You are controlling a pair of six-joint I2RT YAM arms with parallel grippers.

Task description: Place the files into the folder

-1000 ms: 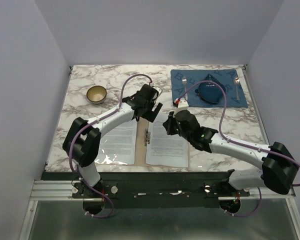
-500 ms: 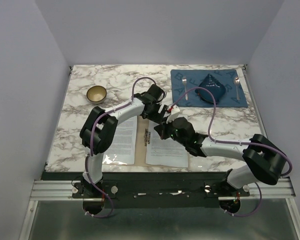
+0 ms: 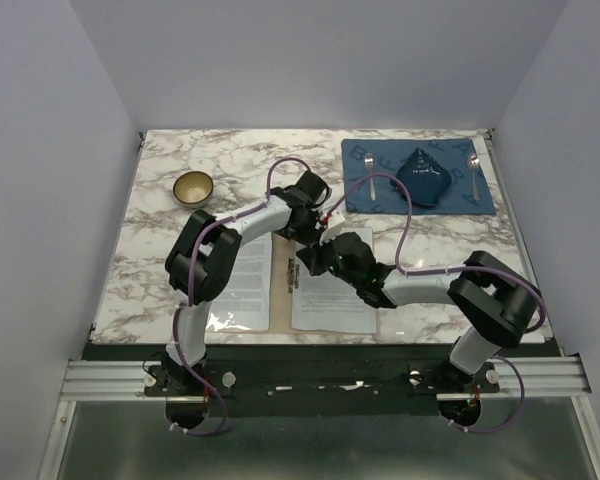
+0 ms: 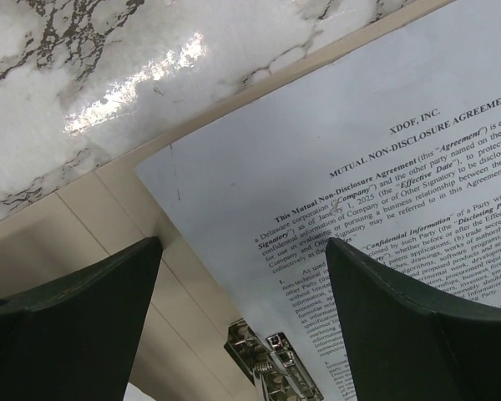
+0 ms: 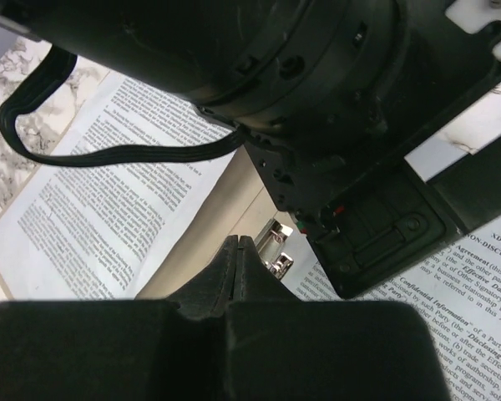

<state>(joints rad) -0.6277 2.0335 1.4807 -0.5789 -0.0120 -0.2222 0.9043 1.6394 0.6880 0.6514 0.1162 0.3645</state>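
The tan folder (image 3: 279,290) lies open near the table's front edge, a metal clip (image 4: 271,368) on its spine. One of the files (image 3: 245,285) rests on the left leaf and another printed sheet (image 3: 330,300) on the right leaf. My left gripper (image 3: 308,233) hovers open over the right sheet's upper left corner (image 4: 175,167), with the clip showing between its fingers (image 4: 75,317). My right gripper (image 5: 238,242) is shut on nothing, its tips low over the spine just short of the clip (image 5: 275,249). The left wrist (image 5: 317,83) hangs close above it.
A small bowl (image 3: 193,187) stands at the back left. At the back right lies a blue placemat (image 3: 360,160) bearing a dark folded napkin (image 3: 423,180), a fork (image 3: 369,175) and a spoon (image 3: 473,170). Both arms crowd together over the folder's spine.
The left gripper has swung right and nearer, over the folder's spine. The right gripper has moved left toward the clip, its arm folding in. The sheets have not shifted.
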